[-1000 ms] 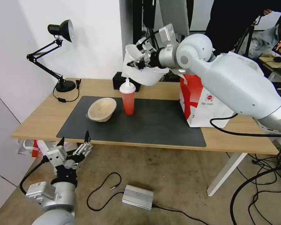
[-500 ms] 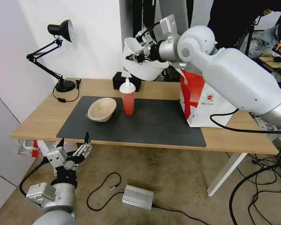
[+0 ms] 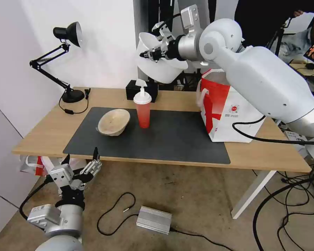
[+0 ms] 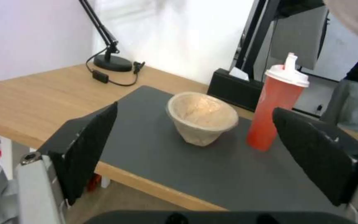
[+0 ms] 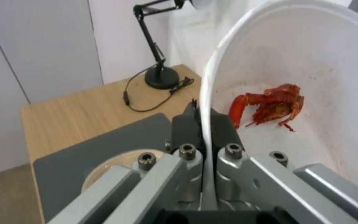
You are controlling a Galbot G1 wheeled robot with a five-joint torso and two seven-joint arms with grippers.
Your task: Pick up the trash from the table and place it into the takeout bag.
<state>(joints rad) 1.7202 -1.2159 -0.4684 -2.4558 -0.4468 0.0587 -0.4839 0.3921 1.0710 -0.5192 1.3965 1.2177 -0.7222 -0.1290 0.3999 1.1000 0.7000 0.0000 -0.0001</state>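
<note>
Table (image 3: 49, 134) is spanned by a grey mat (image 3: 171, 139), with the bag (image 3: 230, 115) standing at its right end. White bowl (image 3: 160, 68) is held high, tilted, its rim clamped in the right pincer (image 3: 146, 54); the bag lies to its right and lower. Left pincer (image 3: 82, 164) is parked apart in front of the table's edge.

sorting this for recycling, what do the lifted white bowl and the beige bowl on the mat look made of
White bowl, pinched at its rim by the right gripper: probably thin plastic, smooth with a faint sheen, red scraps inside. Beige bowl: likely moulded paper pulp, matte and slightly wrinkled.
</note>
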